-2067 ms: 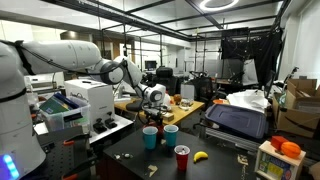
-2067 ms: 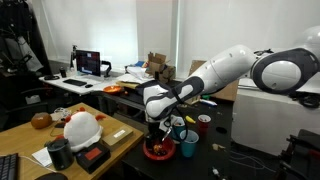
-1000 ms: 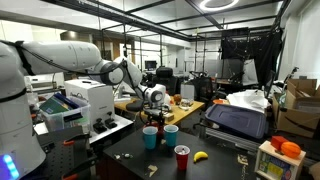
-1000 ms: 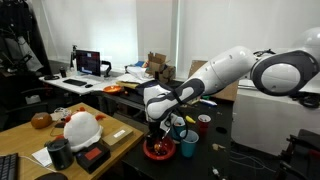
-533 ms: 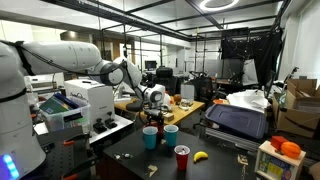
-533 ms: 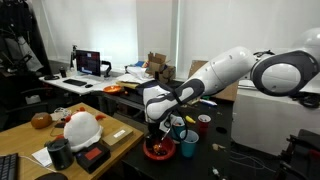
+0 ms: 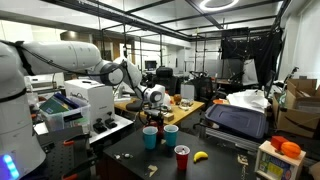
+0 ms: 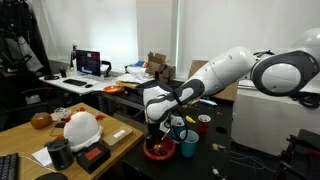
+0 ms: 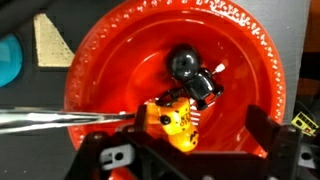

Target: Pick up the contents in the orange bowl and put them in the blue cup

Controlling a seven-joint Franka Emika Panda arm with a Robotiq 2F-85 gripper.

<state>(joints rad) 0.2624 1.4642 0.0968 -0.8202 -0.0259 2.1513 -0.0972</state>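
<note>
The orange bowl [image 9: 170,90] fills the wrist view and holds a yellow toy-like piece [image 9: 172,120] and a black piece [image 9: 192,72]. My gripper [image 9: 180,142] hangs low over the bowl, open, its dark fingers [image 9: 265,135] standing on either side of the yellow piece without closing on it. In an exterior view the bowl [image 8: 157,151] sits on the dark table with the blue cup [image 8: 188,147] right beside it and the gripper [image 8: 155,133] just above the bowl. From the opposite side the blue cup [image 7: 150,139] stands in front of the gripper [image 7: 154,114].
A red cup [image 7: 182,158], a teal cup [image 7: 171,134] and a banana [image 7: 200,156] stand near the blue cup. A white-and-orange domed object [image 8: 82,128] and a black box [image 8: 95,155] lie on the wooden desk beside the bowl. Benches with equipment surround the table.
</note>
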